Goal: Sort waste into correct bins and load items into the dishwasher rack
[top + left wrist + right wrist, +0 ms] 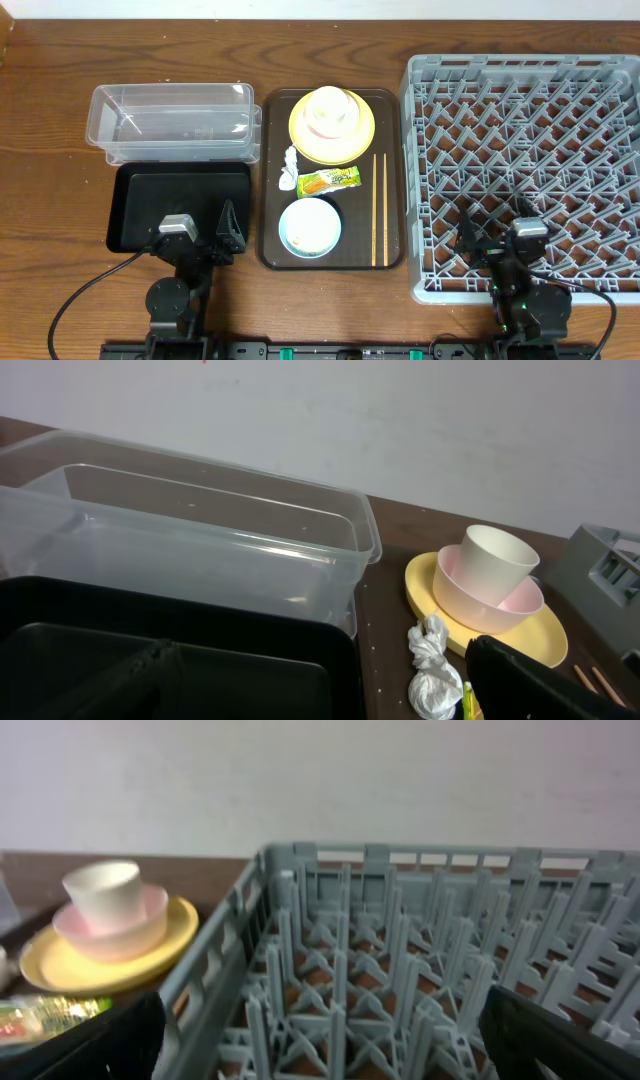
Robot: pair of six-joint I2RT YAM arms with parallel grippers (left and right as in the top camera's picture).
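Down on the brown tray (272,225) one tissue (290,170), one wrapper (330,181), two chopsticks (378,210), one plate (360,137) carrying one pink bowl (490,605) and one cup (497,560), and one blue bowl (310,227) holding rice scraps (308,236) are all waiting. Both are gaping wide, gripping nothing: left gripper (320,650) hovering over the black bin (150,200) beside the tub (170,90), right gripper (320,1010) over the rack (520,120). I'm judging the tissue feather-light and squashy, so pinching its bunched middle; crockery is looking slick and breakable, so gripping rims
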